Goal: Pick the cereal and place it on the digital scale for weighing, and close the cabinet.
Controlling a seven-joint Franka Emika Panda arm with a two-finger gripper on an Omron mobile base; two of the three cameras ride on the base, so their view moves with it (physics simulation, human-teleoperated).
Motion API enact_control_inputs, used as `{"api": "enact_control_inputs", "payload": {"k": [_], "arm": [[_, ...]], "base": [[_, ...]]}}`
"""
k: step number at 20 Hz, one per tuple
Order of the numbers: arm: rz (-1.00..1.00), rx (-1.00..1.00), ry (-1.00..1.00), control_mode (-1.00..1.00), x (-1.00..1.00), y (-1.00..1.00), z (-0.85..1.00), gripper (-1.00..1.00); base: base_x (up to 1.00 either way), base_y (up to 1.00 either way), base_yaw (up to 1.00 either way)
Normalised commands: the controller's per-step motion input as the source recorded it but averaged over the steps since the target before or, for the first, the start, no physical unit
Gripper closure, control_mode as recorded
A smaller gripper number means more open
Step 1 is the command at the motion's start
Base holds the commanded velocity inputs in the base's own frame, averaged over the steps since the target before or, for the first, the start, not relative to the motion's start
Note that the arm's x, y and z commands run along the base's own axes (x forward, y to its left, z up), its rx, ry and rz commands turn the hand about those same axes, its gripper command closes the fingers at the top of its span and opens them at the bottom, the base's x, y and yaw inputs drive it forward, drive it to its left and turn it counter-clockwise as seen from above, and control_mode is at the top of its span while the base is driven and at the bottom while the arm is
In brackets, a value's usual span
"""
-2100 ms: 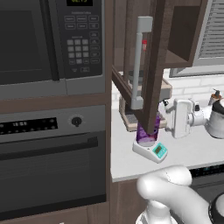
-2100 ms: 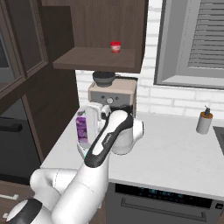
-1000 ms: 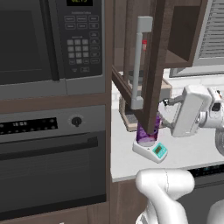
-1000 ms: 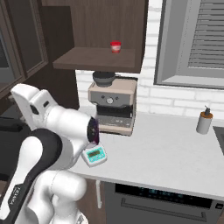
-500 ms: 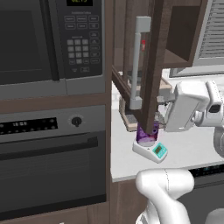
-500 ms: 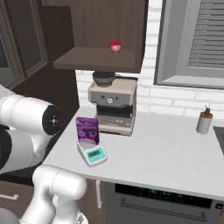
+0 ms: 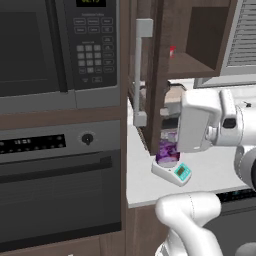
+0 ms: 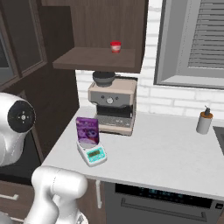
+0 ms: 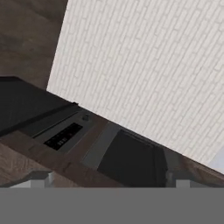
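In the left base view, the cereal point(image 7: 167, 150) is seen standing upright on the digital scale point(image 7: 172, 171), which rests on the white counter point(image 7: 145, 180) just beside the black oven point(image 7: 55, 190); the cabinet point(image 7: 150, 75) door is seen swung open, edge-on, with its grey bar handle point(image 7: 140, 70) towards the camera; a microwave point(image 7: 55, 47) is set above the oven; a red-capped jar point(image 7: 172, 51) is seen on the cabinet shelf.

In the right base view, the cereal point(image 8: 87, 131) is seen upright on the digital scale point(image 8: 92, 153), just in front of the beige coffee machine point(image 8: 113, 105); the red-capped jar point(image 8: 115, 47) sits on the open shelf above; a soap dispenser point(image 8: 204, 121) stands well apart near the window point(image 8: 192, 41).

In the hand view, the gripper point(image 9: 109, 181) is seen with its fingers point(image 9: 40, 179) wide apart and nothing between them; the oven and a white brick wall lie beyond.
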Motion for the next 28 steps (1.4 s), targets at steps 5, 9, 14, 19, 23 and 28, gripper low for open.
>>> {"api": "enact_control_inputs", "payload": {"k": [5, 9, 14, 19, 23, 28], "arm": [[-0.17, 0.26, -0.08, -1.00, -1.00, 0.46, -0.16, -1.00], [-0.35, 0.27, -0.36, -1.00, -0.98, 0.96, -0.59, -1.00], [-0.47, 0.42, -0.45, -1.00, -0.21, 0.72, -0.96, -1.00], [-0.53, 0.54, -0.42, -1.00, 0.21, 0.32, -0.84, -1.00], [-0.50, 0.61, -0.36, -1.00, 0.52, 0.30, -0.80, -1.00], [-0.32, 0.37, -0.40, -1.00, 0.93, 0.26, -1.00, -1.00]], "base": [[0.00, 0.00, 0.00], [0.00, 0.00, 0.00], [0.00, 0.00, 0.00], [0.00, 0.00, 0.00], [0.00, 0.00, 0.00], [0.00, 0.00, 0.00]]}}
